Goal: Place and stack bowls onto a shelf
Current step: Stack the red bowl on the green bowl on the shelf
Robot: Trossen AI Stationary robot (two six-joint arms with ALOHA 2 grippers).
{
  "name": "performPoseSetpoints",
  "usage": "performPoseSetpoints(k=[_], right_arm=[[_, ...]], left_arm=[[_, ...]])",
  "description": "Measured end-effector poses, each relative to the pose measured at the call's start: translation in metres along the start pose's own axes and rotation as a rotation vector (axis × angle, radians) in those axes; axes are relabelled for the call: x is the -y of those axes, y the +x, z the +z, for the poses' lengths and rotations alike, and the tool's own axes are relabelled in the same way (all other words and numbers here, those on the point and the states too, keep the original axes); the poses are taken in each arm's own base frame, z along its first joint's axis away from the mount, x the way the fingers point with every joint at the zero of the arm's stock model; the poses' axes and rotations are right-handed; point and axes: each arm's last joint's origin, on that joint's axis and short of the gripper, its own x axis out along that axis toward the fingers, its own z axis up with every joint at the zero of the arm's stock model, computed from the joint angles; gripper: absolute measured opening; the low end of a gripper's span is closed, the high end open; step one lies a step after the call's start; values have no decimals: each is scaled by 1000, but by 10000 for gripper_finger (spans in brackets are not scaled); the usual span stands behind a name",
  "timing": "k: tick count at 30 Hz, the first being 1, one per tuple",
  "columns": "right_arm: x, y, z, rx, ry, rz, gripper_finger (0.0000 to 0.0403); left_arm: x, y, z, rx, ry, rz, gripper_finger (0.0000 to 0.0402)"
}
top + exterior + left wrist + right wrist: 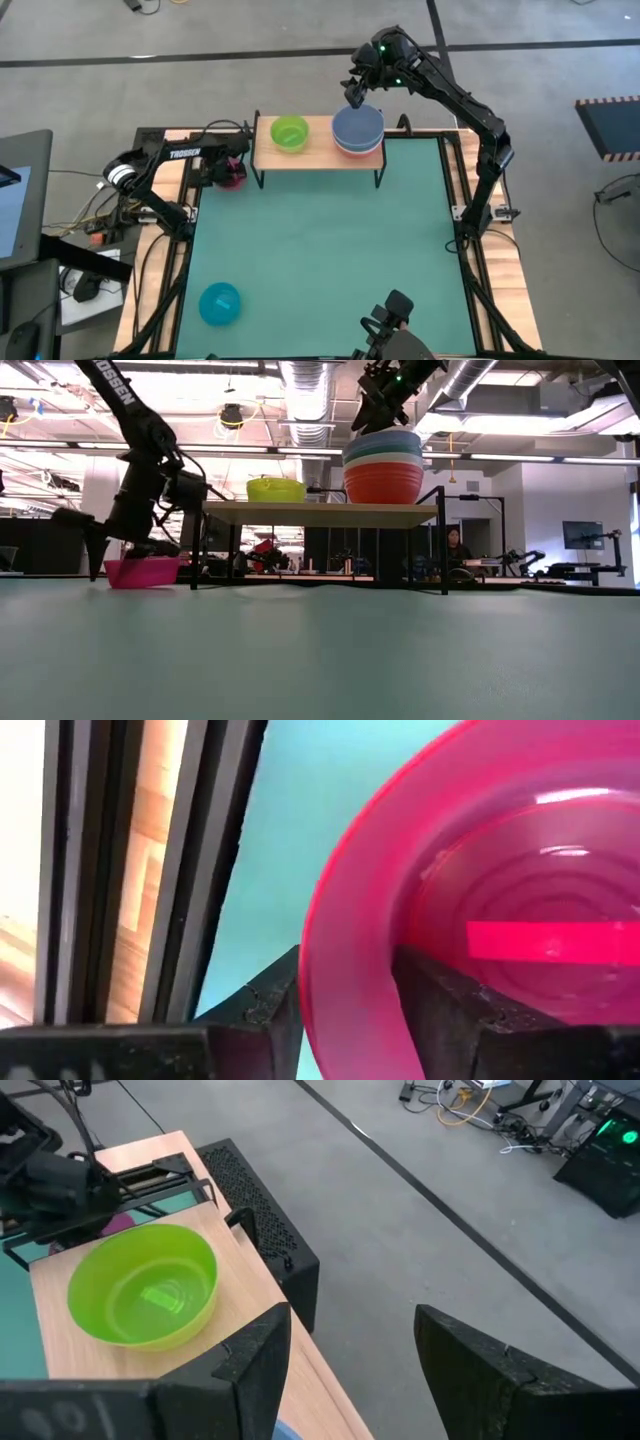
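Note:
The light-wood shelf [318, 156] stands at the table's far edge. On it sit a green bowl [289, 132] [140, 1285] and a stack of several bowls [383, 468], red at the bottom and pale blue [358, 125] on top. My right gripper [355, 93] [350, 1360] hovers open just above the stack's far-left rim. My left gripper [230, 172] [345, 1010] is closing on a pink bowl [142, 572] left of the shelf. A cyan bowl [219, 303] rests on the mat near the left front. My left gripper straddles the pink bowl's rim [345, 1020], one finger [445, 1010] inside the bowl and the other finger [265, 1005] outside its wall. It comes from the table's left, slanting down. The bowl is upright, its base at mat level in the low view.
The green mat [320, 250] covers the table, with black frame rails [215, 870] along its left edge beside the pink bowl. The shelf's black legs [443, 545] stand on the mat's far strip. Another dark device [390, 320] sits at the near edge.

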Motion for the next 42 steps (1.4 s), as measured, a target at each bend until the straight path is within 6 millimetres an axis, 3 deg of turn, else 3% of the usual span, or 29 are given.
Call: performPoseSetpoints(k=[4,11,19,27,35,42], right_arm=[[0,0,0,1,-3,0,238],[0,0,0,-3,-5,1,227],[-1,0,-2,-25,17,7,199],[-9,0,1,16,128,185,181],[-53,-2,18,135,85,330,185],[-116,-12,33,298,-136,370,189]], left_arm=[[2,-3,-2,24,11,-30,118],[3,-33,1,143,34,-135,10],[-33,-89,-2,428,-115,-171,1],[-55,-153,-12,786,-53,-496,0],[-53,-216,-28,1240,174,-767,0],[-21,-230,-52,1371,306,-755,0]])
